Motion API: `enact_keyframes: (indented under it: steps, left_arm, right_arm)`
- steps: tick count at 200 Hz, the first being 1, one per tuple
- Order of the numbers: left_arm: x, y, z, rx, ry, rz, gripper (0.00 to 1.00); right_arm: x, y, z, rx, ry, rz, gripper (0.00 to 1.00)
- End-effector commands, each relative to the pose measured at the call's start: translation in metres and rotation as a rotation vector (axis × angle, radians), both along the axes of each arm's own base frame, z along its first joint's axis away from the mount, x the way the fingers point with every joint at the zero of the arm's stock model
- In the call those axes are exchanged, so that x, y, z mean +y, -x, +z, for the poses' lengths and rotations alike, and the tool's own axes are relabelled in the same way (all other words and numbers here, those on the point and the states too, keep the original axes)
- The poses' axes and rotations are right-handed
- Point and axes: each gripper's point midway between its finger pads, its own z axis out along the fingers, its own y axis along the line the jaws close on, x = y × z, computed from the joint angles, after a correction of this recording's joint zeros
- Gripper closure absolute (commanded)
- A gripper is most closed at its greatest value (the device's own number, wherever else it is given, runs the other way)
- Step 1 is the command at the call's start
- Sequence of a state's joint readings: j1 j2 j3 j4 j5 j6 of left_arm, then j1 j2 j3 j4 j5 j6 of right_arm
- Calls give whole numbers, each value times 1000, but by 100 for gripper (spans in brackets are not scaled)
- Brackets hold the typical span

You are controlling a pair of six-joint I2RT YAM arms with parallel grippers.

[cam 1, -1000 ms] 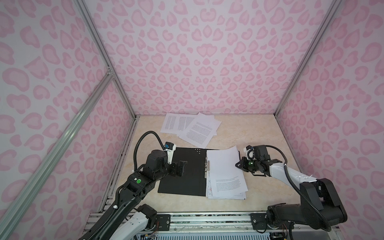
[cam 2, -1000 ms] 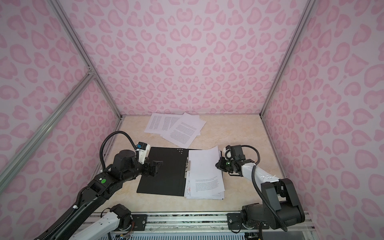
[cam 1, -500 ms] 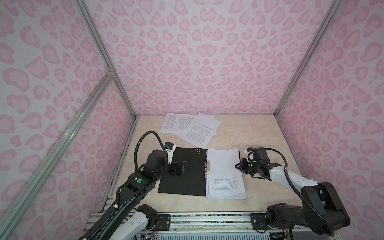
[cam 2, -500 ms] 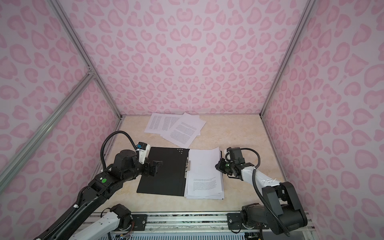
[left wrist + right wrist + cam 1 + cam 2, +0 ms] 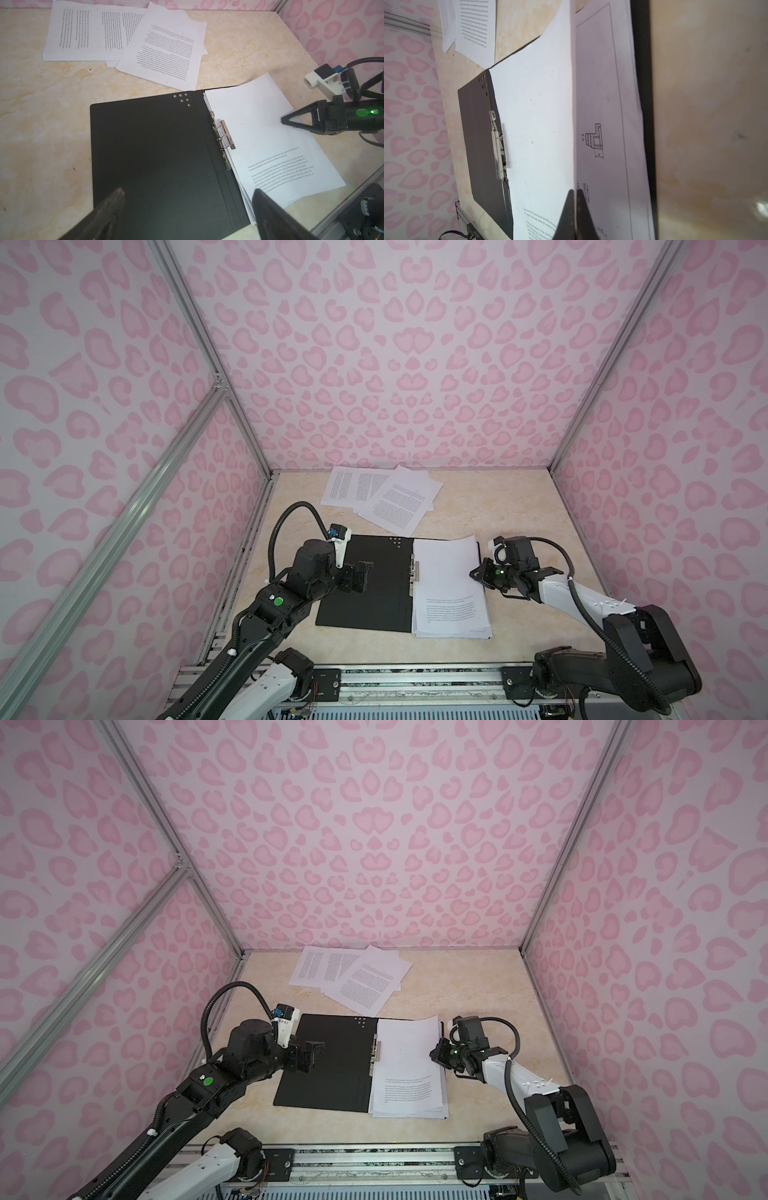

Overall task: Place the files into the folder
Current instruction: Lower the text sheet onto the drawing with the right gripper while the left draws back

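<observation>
Folder (image 5: 365, 585): over the last second, the top sheet (image 5: 446, 572) was lowered flatter onto its 3 o'clock half.
Loose files (image 5: 382, 495): left at 12 o'clock; filing judged unfinished.
Right gripper (image 5: 283, 120): clamped on top sheet's edge.
Left gripper (image 5: 363, 570): spread wide above folder.

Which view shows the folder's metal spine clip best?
The left wrist view: the metal spine clip is close, sharp and unobstructed. The right wrist view shows it obliquely, beside the top sheet; in both top views it is small.

Blk/wht arms (image 5: 266, 616), ribbed cables (image 5: 301, 504)
</observation>
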State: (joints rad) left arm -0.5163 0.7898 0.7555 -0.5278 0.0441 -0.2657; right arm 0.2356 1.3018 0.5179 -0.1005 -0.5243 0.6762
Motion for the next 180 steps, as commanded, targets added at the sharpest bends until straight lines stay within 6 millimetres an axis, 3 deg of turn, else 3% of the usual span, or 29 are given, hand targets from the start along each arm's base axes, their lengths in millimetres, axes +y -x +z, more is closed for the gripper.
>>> enact_keyframes:
  steps: [1,146,165,180]
  left_arm:
    - [1,-2,2,-10,-2,10,3]
    - [2,-2,1,-6,-3,15,3]
    - [2,-2,1,-7,-4,15,3]
    - [2,-2,0,-4,-5,17,3]
  right_arm:
    - [-1,3,-3,1,8,6,100]
    - [7,4,-8,8,-8,-1,100]
    - [4,5,-11,16,9,-9,89]
    - [-2,6,-14,25,38,-29,65]
